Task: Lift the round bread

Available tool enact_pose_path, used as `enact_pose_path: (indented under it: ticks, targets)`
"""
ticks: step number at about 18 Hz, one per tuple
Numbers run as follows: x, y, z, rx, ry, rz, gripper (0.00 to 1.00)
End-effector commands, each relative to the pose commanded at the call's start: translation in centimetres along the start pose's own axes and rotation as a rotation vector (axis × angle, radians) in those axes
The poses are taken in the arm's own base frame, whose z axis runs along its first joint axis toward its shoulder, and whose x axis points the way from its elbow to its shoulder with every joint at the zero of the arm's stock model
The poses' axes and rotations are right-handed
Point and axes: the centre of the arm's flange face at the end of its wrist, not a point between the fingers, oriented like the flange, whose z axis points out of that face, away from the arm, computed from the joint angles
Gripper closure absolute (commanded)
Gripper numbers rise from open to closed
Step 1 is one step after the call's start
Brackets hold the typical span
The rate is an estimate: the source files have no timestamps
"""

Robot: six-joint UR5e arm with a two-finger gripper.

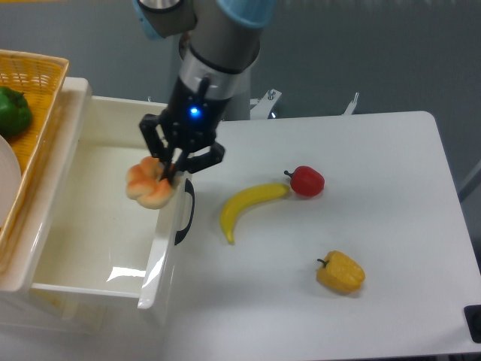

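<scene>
Tool [170, 170] clamps round bread [149, 183] | lifted | round, no long axis

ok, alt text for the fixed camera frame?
The gripper holds the round bread in the air over the open white drawer. On the white table lie a banana, a red pepper and a yellow bell pepper.
</scene>
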Motion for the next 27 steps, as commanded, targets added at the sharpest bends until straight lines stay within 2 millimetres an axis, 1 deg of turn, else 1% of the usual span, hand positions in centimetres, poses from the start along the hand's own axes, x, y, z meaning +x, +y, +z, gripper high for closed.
enact_pose_path:
  ticks: [1,2,3,5,7,9,11,17,20,25,26,27]
  targets:
    - [0.2,-0.1,0.2,-0.003,0.003,0.003,0.95]
    - [0.3,-0.1,0.3,-0.002,0.003,0.008,0.8]
    - [0.7,-0.2,0.6,-0.002,0.005,0.021,0.6]
    - [1.1,-0.2,1.2,-0.007,0.011,0.047,0.42]
    - [1.2,-0.1,1.3,-0.009,0.013,0.078,0.29]
    - [1.8,-0.2,1.7,-0.016,0.018,0.09,0.27]
    - [1.9,-0.1,1.8,-0.017,0.02,0.092,0.24]
    - [2.0,0.1,2.1,-0.022,0.023,0.089,0.24]
    - [3.0,0.1,2.6,-0.031,0.032,0.104,0.24]
    - [2.9,0.1,2.7,-0.032,0.03,0.105,0.24]
    - [2.4,0.1,2.4,-0.023,0.023,0.104,0.21]
    - [1.8,0.0,2.3,-0.014,0.01,0.111,0.11]
